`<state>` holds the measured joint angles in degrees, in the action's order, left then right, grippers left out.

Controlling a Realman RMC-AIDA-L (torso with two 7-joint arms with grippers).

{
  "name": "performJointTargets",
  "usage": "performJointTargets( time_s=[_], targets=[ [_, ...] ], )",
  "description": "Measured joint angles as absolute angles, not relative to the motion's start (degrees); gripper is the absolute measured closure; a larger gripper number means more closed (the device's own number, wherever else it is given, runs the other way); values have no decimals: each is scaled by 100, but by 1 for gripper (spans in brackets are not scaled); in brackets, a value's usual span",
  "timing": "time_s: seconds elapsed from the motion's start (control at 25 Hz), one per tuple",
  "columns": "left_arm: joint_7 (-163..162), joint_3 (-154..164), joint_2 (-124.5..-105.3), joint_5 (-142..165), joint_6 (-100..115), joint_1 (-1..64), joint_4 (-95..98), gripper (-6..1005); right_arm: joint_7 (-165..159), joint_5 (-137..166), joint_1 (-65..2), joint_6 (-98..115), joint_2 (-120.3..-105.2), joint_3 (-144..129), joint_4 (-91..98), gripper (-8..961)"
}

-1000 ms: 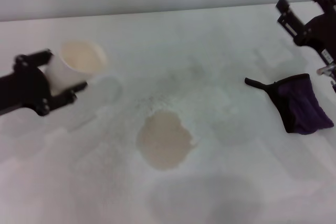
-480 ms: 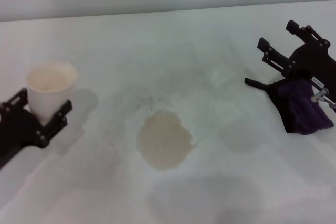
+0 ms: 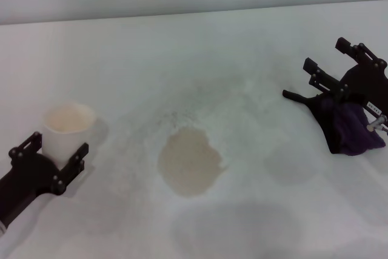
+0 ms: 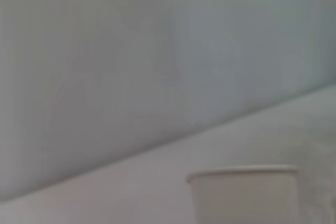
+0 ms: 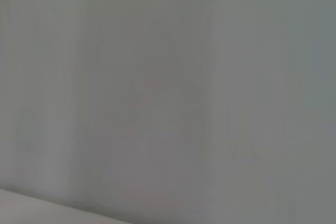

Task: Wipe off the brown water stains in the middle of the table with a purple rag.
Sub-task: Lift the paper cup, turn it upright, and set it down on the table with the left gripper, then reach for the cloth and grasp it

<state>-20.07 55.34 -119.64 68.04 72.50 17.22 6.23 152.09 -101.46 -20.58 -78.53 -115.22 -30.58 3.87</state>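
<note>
Left gripper [image 3: 58, 161]: I am seeing it sitting low at my left, its two black fingers [image 3: 71, 166] spread around the base of the paper cup [image 3: 66, 130]. From the head view I am reading the fingers as closed on the cup, though the contact itself is hard to make out.

Paper cup: it is held upright just above the table [image 3: 200, 47] between the left fingers; in the left wrist view only its rim and upper wall [image 4: 244, 192] are showing.

Right gripper [image 3: 337, 71]: I am seeing it hanging over the rag [image 3: 350, 130] at my right, fingers [image 3: 320, 74] standing wide apart and gripping nothing.

Rag: it is lying crumpled on the table directly under and behind the right fingers, its thin black tail [image 3: 296, 96] reaching out toward the middle, just below the nearer fingertip.

Stain [image 3: 190, 161]: it is spreading as a pale tan blotch in the middle of the table, well apart from both sets of fingers and nearer the left ones.

Right wrist view: it is giving me only a plain grey wall [image 5: 168, 87].
</note>
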Motion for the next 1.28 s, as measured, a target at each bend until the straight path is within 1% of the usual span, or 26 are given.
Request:
performJointTargets(
  time_s=[0.36,0.72,1.04,1.28],
  targets=[
    [-1580,5542,-11980,6766,6991,1644,445,389,14777,-10142,-1980,-7955,-11500,-3071,560,96],
    [-853,5544,-12027,6557,7174,1361,167,359,14696,-10142,-1939,-7900,-11496,-3059,628,96],
    [-765,5551,-12005,6440,7495,1272,50,333,14668,-10138,-1934,-7855,-11496,-3118,621,96],
    [-764,5547,-12014,6431,7543,1149,41,116,14622,-10134,-1900,-7887,-11493,-3120,645,97]
  ],
)
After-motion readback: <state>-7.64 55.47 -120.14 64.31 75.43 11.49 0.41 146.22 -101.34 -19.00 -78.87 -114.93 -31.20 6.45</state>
